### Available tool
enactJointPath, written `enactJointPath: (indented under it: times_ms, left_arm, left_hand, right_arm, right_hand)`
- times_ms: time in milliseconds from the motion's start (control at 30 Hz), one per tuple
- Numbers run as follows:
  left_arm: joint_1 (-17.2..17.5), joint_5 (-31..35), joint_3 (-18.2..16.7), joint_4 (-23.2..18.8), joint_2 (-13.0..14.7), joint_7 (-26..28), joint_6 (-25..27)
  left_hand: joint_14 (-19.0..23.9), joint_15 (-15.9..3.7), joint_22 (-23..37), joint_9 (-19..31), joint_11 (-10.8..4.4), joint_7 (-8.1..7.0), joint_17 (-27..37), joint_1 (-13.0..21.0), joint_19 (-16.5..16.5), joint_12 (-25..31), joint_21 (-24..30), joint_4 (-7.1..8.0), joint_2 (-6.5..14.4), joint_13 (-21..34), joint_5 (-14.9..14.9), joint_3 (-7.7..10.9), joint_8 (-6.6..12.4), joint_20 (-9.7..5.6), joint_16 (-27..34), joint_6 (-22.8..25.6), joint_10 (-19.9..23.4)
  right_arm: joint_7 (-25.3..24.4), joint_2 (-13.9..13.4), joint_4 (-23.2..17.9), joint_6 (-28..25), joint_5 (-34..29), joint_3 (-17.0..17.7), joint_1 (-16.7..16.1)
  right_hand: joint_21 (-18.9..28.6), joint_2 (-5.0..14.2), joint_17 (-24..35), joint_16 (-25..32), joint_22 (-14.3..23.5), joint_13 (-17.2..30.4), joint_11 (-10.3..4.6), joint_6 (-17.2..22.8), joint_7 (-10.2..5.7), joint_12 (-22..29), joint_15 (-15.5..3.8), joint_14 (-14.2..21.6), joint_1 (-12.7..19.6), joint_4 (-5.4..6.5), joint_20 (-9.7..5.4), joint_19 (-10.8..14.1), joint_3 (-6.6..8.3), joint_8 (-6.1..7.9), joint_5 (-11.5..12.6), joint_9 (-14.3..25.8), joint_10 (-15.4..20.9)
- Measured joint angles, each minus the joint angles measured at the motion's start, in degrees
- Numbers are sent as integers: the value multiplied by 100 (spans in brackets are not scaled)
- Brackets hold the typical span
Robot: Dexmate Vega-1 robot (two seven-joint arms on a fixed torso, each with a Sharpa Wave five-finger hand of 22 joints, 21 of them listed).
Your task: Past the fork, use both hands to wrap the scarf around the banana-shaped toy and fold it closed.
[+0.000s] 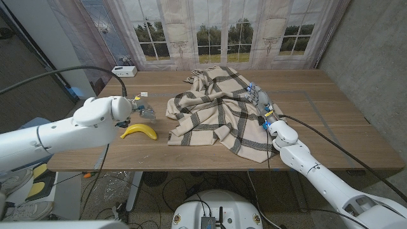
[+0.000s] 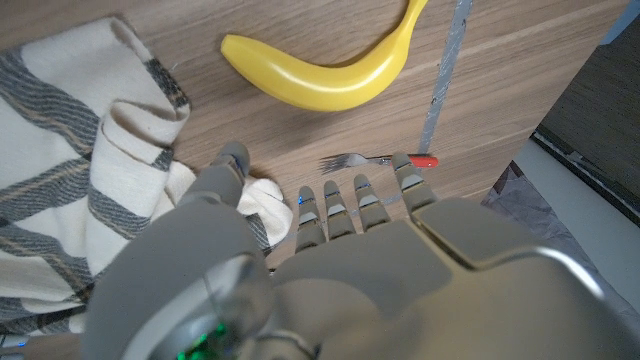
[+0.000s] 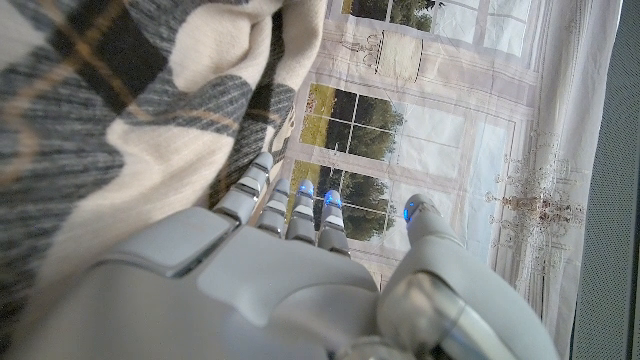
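The yellow banana toy [image 1: 140, 131] [image 2: 325, 72] lies near the table's left front edge. My left hand [image 1: 144, 112] [image 2: 300, 250] hovers just behind it, fingers apart, thumb beside a corner of the scarf [image 2: 90, 170]; nothing is plainly pinched. A small fork with a red handle [image 2: 385, 160] lies under those fingertips. The cream plaid scarf [image 1: 219, 111] is crumpled at the table's middle. My right hand [image 1: 262, 105] [image 3: 300, 260] stands at the scarf's right edge, fingers straight and thumb apart, with cloth [image 3: 120, 110] draped against the fingers.
A small white box [image 1: 124, 70] sits at the table's back left corner. A metal strip [image 2: 445, 75] runs along the wood beside the banana. Bare wood [image 1: 324, 108] stretches to the right of the scarf. Curtains hang behind the table.
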Motion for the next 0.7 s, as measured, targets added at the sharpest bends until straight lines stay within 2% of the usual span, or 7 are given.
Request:
enactJointPath:
  times_ms: [100,200,267,367,567,700]
  left_arm:
    - [-158,426,226,67,-78,-418,72]
    - [-283,600,438,132,-164,-581,93]
    - [-331,1169,533,174,-210,-1066,140]
    - [-397,1672,684,269,-309,-1462,155]
    - [-382,2423,772,418,-469,-2028,112]
    - [-247,3045,733,562,-609,-2442,-40]
  left_hand:
    - [7,-7,0,0,-4,12,0,82,0,0,0,0,-48,0,0,0,0,0,0,48,3]
    - [7,-7,0,0,-2,12,0,171,0,0,-44,0,-59,30,0,0,0,0,0,48,61]
    - [7,-7,0,0,-2,12,0,223,-1,0,-44,0,-97,30,0,0,0,0,-25,48,62]
    - [56,-56,0,0,-2,12,0,361,22,0,-44,0,-105,30,0,0,-24,-22,-25,48,61]
    - [119,-120,0,0,-32,12,0,527,31,0,-44,1,-140,30,0,0,-40,-31,-25,48,92]
    - [98,-141,1,0,-32,10,0,618,39,-44,-84,1,-175,30,0,0,-61,-84,-24,45,92]
  right_arm:
    - [-10,2,-6,0,0,-2,-2]
    - [-18,2,-8,-6,0,-2,-2]
    - [-21,3,-18,-18,0,-2,-3]
    - [-28,3,-33,-33,0,-3,-8]
    - [-50,-10,-81,-49,0,-3,-35]
    - [-84,-25,-132,-76,0,0,-67]
  right_hand:
    - [0,0,0,0,0,0,-10,0,0,0,0,0,0,0,0,0,0,0,0,0,9]
    - [0,0,0,0,0,0,-10,31,31,0,0,0,0,0,0,0,0,0,0,0,9]
    - [0,0,0,0,0,0,-10,31,31,0,0,0,0,0,0,0,0,0,0,0,9]
    - [0,3,0,0,0,0,-10,30,31,0,0,0,-3,0,0,0,0,0,0,0,9]
    - [0,23,-1,0,0,-1,-10,30,31,0,23,23,-23,0,0,0,0,0,0,0,9]
    - [0,23,-1,0,0,-1,-10,30,31,0,23,23,-23,0,0,0,0,0,0,0,9]
